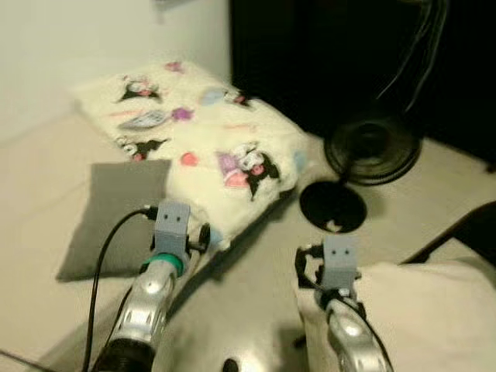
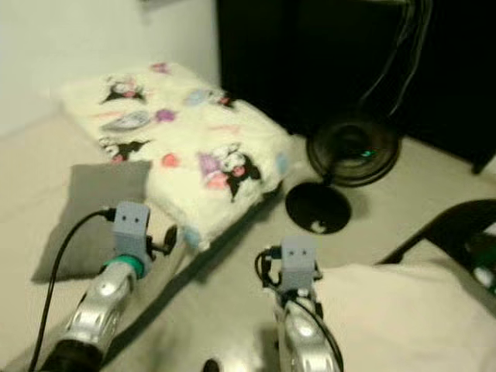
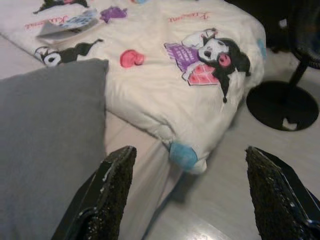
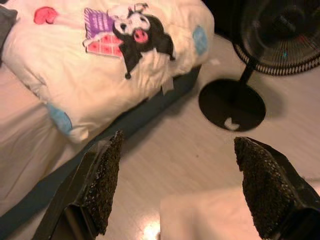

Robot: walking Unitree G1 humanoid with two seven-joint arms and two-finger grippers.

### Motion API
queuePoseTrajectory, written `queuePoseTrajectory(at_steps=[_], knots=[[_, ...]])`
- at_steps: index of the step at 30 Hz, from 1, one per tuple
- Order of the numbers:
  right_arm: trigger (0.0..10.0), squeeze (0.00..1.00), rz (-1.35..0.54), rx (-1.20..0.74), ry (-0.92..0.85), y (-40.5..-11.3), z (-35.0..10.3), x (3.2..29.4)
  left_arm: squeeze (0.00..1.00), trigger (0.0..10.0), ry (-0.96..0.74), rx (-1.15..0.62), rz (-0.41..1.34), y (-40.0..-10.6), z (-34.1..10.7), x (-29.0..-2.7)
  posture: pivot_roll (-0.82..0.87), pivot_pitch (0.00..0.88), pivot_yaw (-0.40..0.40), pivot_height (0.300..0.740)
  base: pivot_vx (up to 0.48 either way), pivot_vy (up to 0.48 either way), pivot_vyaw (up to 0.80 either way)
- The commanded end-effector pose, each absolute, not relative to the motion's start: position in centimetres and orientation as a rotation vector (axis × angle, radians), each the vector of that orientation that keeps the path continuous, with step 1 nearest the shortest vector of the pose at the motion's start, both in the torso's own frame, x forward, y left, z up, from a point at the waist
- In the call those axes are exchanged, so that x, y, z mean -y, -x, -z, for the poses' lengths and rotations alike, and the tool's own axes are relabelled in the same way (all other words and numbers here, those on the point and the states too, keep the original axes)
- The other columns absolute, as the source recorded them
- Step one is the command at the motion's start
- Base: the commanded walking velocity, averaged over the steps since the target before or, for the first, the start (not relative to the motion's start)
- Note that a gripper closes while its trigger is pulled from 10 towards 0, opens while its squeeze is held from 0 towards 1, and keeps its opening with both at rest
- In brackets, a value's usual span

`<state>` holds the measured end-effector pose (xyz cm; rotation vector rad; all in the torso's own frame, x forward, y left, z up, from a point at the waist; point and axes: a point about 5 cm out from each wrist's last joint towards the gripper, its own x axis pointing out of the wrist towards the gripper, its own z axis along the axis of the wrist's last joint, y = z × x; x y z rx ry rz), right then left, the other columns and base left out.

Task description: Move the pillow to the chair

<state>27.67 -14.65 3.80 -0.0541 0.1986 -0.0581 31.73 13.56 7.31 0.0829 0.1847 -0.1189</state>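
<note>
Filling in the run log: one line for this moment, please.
stage: approach | grey pillow on bed, untouched | left claw open, near it | right claw open over floor

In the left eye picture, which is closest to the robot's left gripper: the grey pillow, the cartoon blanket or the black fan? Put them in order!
From the left gripper:
1. Grey pillow, on the bed just beside it.
2. Cartoon blanket, folded on the bed, just ahead; nearly tied with the pillow.
3. Black fan, on the floor, far right.

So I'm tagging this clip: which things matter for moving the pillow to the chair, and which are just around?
Job:
grey pillow on the bed
chair, its dark frame at the right edge
left gripper, open
right gripper, open

Just around:
cartoon blanket
fan
white cloth
</note>
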Motion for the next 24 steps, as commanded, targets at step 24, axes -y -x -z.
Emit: queuePoseTrajectory(at_steps=[24], knots=[[10.0,0.0,0.054,-0.198,0.071,-28.7,-4.1,14.5,0.0,10.0,-0.114,-0.21,0.067,-31.9,-7.3,-14.3,-0.03,0.021,0.016,0.74,0.0,0.0,0.8]])
